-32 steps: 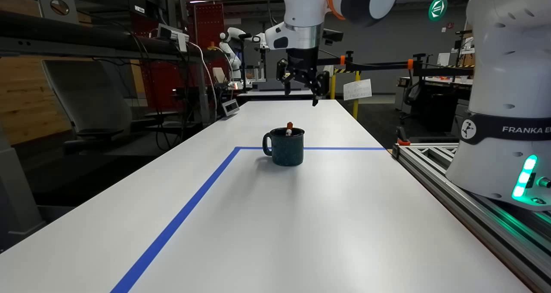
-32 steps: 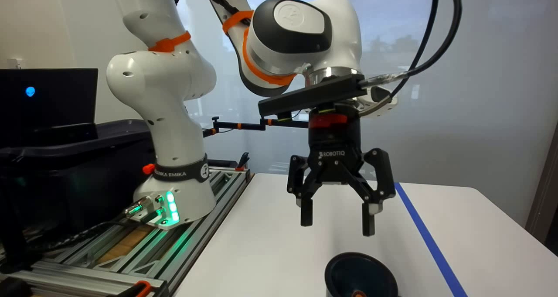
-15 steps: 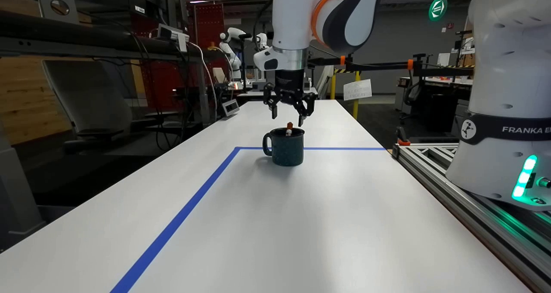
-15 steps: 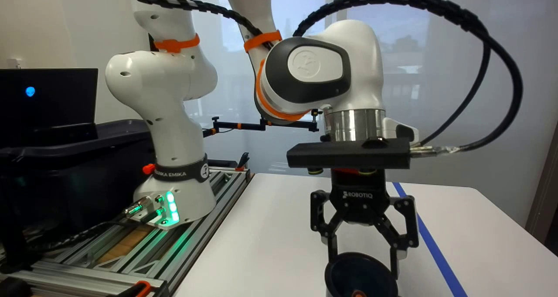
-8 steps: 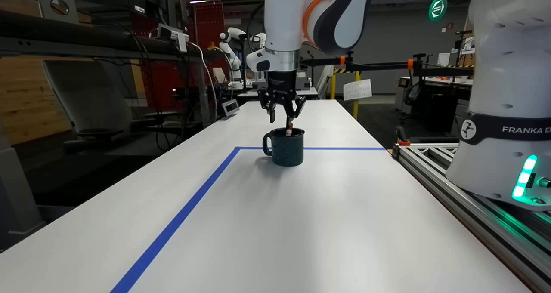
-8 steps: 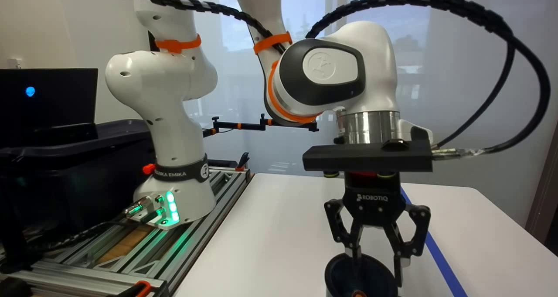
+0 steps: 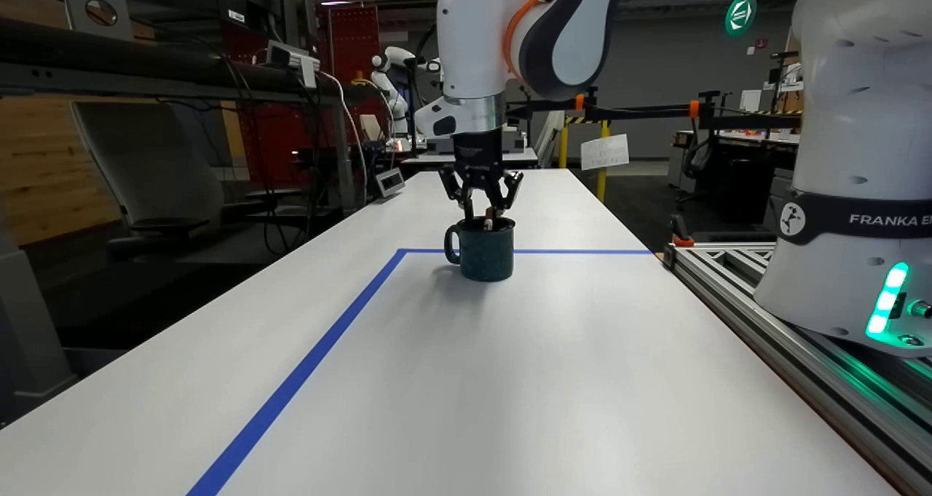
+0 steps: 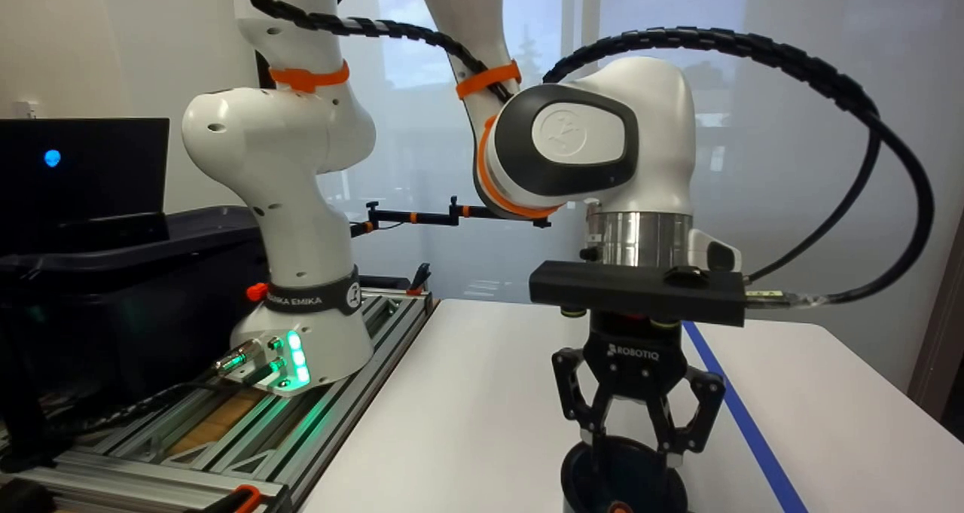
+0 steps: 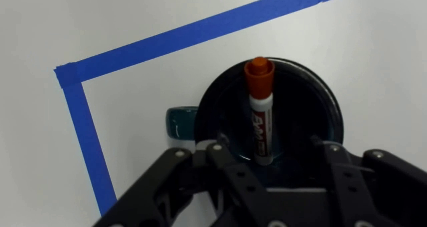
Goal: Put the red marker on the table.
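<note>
“Expo” is printed on the red marker (image 9: 261,111), tilted in the mug (image 7: 486,256) on the tabletop (image 7: 466,379). Nothing is gripped by the “ROBOTIQ” pincer (image 8: 633,474), half-parted at the rim.

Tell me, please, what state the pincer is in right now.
Pincer: open, jaws apart and holding nothing; the red marker leans inside the dark mug.

The white arm (image 8: 290,132) has a black gripper (image 8: 633,466)
</note>
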`<act>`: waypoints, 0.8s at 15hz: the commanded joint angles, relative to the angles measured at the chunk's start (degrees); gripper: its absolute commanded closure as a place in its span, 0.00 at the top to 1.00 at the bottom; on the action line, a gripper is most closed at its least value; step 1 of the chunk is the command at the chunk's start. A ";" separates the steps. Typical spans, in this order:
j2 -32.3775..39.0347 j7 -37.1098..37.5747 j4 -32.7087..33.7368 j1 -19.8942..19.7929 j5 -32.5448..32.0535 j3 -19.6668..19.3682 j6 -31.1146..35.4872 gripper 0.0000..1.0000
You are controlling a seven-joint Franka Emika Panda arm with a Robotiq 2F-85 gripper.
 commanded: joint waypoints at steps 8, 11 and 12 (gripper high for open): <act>2.16 2.23 2.28 -0.38 -3.83 -1.02 -2.81 0.52; 3.73 3.07 2.84 -0.48 -5.12 -1.24 -2.19 0.48; 4.10 3.68 2.99 -0.47 -5.90 -1.32 -1.82 0.48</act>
